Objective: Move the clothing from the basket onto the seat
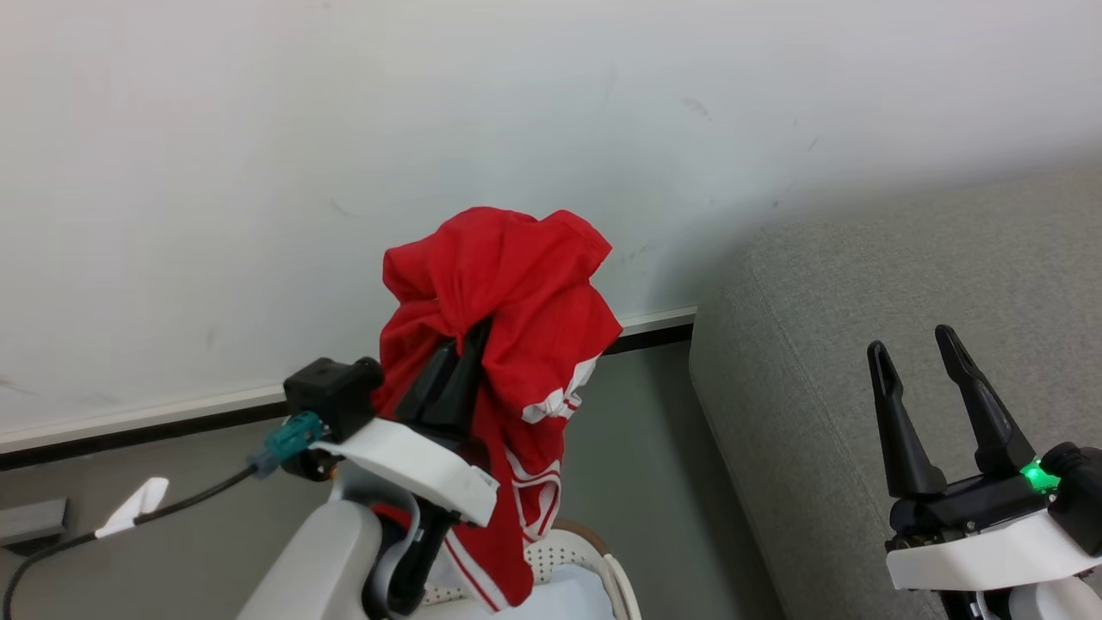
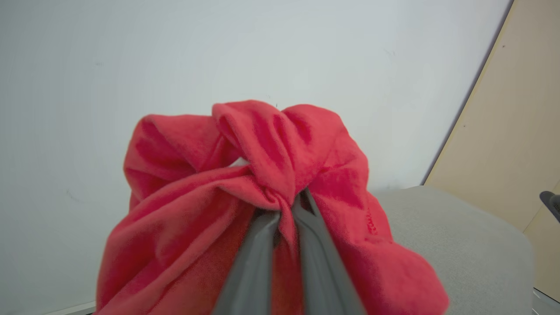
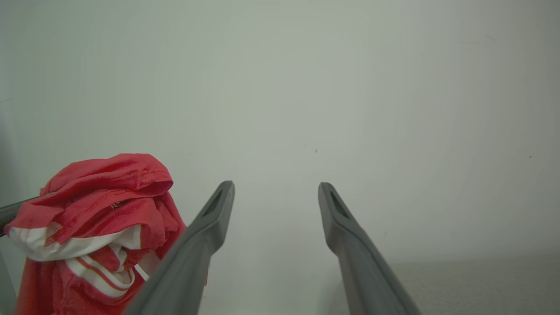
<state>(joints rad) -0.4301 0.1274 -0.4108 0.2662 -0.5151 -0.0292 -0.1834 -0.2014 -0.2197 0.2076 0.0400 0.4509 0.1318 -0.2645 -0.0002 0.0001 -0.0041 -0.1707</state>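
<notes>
The red clothing (image 1: 508, 293) with white striped trim hangs in the air, draped over my left gripper (image 1: 473, 340), which is shut on it; its fingers are mostly buried in the folds. The left wrist view has the clothing (image 2: 245, 192) bunched round my left gripper (image 2: 291, 205). Below it, the basket (image 1: 594, 560) shows a white perforated wall and brown rim at the bottom edge. The light-grey seat (image 1: 861, 284) fills the right side. My right gripper (image 1: 913, 344) is open and empty over the seat. In the right wrist view the clothing (image 3: 96, 210) hangs left of my right gripper (image 3: 275, 190).
A white wall (image 1: 344, 129) with a white and dark skirting strip (image 1: 129, 422) stands behind. A dark cable (image 1: 129, 521) runs from my left wrist across the grey floor. A beige panel (image 2: 516, 131) rises beyond the seat (image 2: 459, 245).
</notes>
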